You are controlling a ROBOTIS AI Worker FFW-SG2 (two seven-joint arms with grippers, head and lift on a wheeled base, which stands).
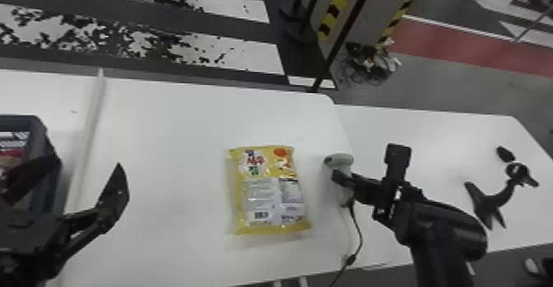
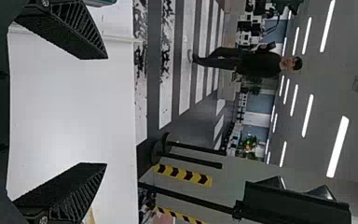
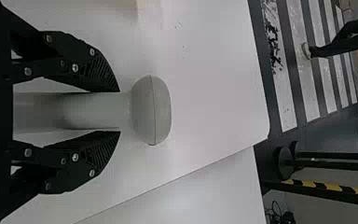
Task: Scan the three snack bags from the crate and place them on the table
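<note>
One yellow snack bag (image 1: 267, 195) lies flat on your white table (image 1: 173, 134) in the head view, its back up, with the barcode panel toward the near end. It sits around the middle, between your two grippers, and neither touches it. Over on the left you have the dark crate (image 1: 43, 142), cut off by the view's edge, with something red (image 1: 11, 153) inside it; you can't make out how many bags it holds. Your left gripper (image 1: 86, 165) hangs at the crate's right side, its fingers spread wide with no bag between them. To the right of the bag, just beside it, your right gripper (image 1: 345, 179) is opening around the pale scanner (image 1: 340, 159), whose dark cable (image 1: 358, 228) runs down toward the near side. Farther right, a black object (image 1: 491, 204) rests on the other white table (image 1: 444, 142).

From the left wrist view, you see the left gripper's (image 2: 107, 111) ribbed fingers well apart, nothing held, with white tabletop beyond them. A sliver of yellow shows beside one finger.

Your right wrist view gives you the right gripper (image 3: 120, 111) opening around the scanner's handle, a finger on each side. The rounded scanner head pokes out past the fingertips, with the seam between the two tables off to one side.
</note>
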